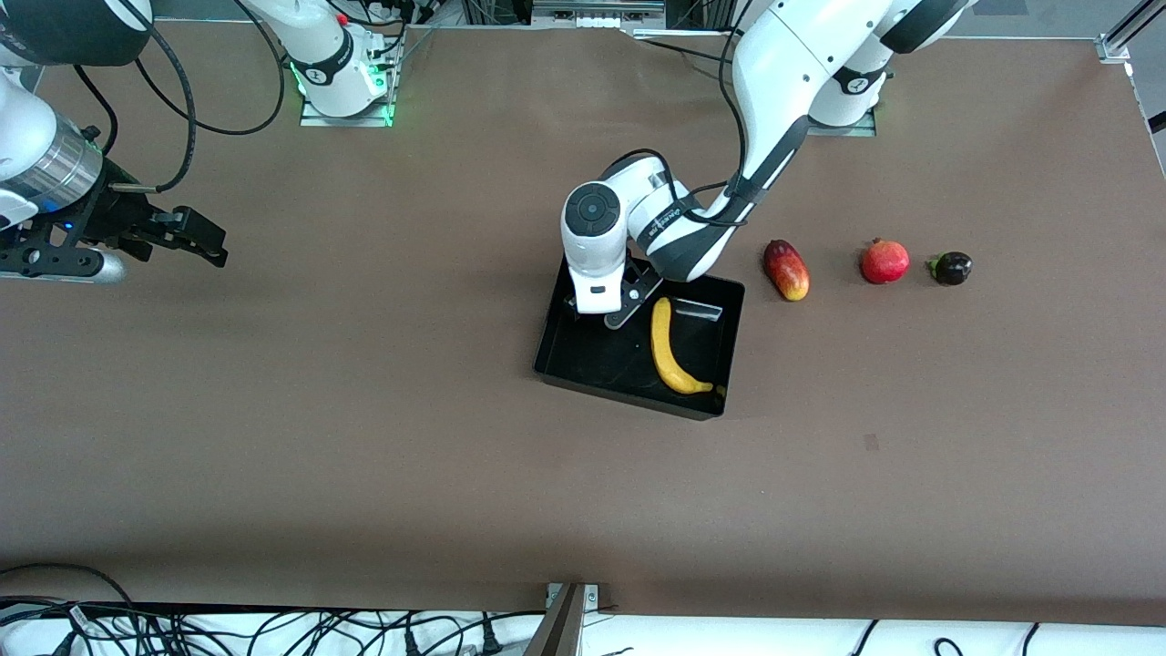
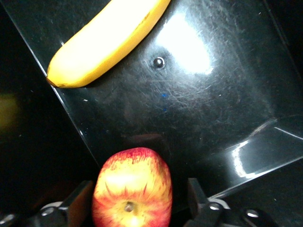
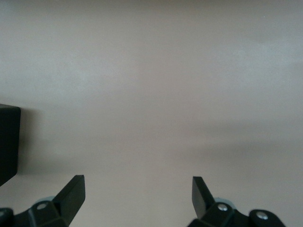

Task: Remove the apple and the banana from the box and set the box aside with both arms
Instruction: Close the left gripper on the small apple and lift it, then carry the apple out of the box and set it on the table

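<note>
The left gripper [image 2: 132,208] is down in the black tray [image 1: 583,360] with the apple [image 2: 132,189] sitting between its spread fingers [image 2: 78,201], banana [image 1: 669,351] beside it, while the right gripper [image 3: 137,201] waits wide open over the tabletop [image 1: 364,437].

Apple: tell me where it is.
In the left wrist view, the apple sits between the left pincer fingers, over the black tray, beside the banana.

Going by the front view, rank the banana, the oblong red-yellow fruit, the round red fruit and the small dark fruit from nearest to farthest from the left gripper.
1. Banana, in the black tray under the left gripper.
2. Oblong red-yellow fruit, on the table beside the tray.
3. Round red fruit, farther toward the left arm's end.
4. Small dark fruit, farthest toward that end.
</note>
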